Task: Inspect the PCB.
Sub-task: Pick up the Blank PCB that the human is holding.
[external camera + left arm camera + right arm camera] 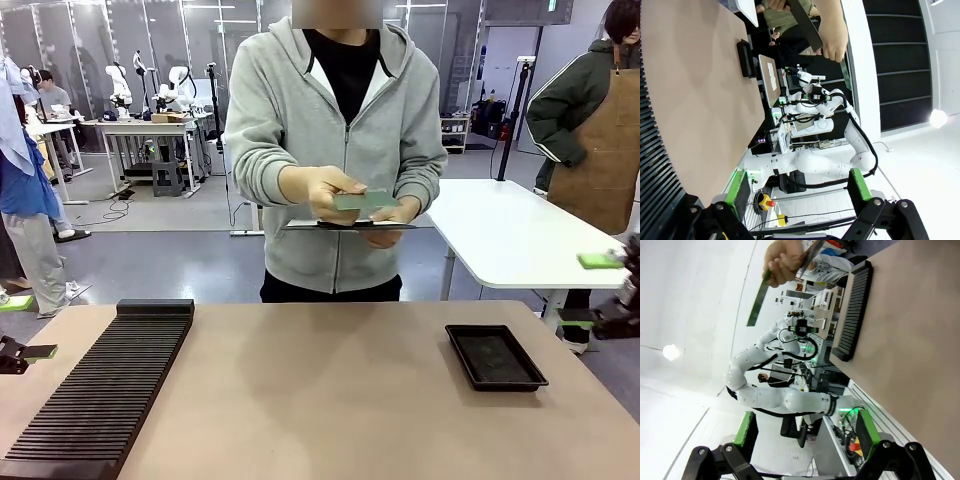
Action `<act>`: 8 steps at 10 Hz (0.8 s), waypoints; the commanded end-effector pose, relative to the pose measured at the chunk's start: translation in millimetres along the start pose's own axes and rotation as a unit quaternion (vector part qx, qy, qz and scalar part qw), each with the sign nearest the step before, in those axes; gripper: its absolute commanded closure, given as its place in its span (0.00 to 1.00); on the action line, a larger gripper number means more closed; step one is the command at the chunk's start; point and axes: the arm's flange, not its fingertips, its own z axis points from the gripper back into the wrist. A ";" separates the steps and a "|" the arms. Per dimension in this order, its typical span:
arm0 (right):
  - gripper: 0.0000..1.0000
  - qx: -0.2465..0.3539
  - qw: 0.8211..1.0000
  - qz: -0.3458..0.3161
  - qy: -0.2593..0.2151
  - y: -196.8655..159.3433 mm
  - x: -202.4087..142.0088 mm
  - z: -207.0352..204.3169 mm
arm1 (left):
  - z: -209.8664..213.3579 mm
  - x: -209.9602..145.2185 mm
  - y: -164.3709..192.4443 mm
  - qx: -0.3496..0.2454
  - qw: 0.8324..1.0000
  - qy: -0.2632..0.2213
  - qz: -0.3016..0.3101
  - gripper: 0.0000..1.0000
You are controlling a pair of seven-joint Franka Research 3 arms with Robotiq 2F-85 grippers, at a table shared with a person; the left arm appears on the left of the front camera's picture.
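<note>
While the table [320,420] carries a slotted black rack [110,390] on the robot's left and a black tray [495,357] on its right, the person [335,130] at the far side has the board, so the inspection itself seems in hand; the left gripper [798,187] and the right gripper [806,427] hang at the table's sides, jaws spread wide, gripping nothing; next, I judge, one must reach across and take the board by its edges; the PCB [362,202] sits in the person's hands at chest height, just over a dark tablet [350,226]; it lies near flat, face up, long axis left to right.
</note>
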 end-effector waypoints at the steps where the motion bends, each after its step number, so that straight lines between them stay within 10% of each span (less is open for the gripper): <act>1: 0.00 -0.010 0.998 -0.054 -0.001 28.6 11.1 -46.8 | 0.7 -0.5 0.0 0.000 1.000 0.000 0.000 0.00; 8: 0.00 -0.001 0.990 -0.142 0.023 99.0 36.2 -152.0 | 0.7 -0.5 0.0 0.000 1.000 0.000 0.000 0.00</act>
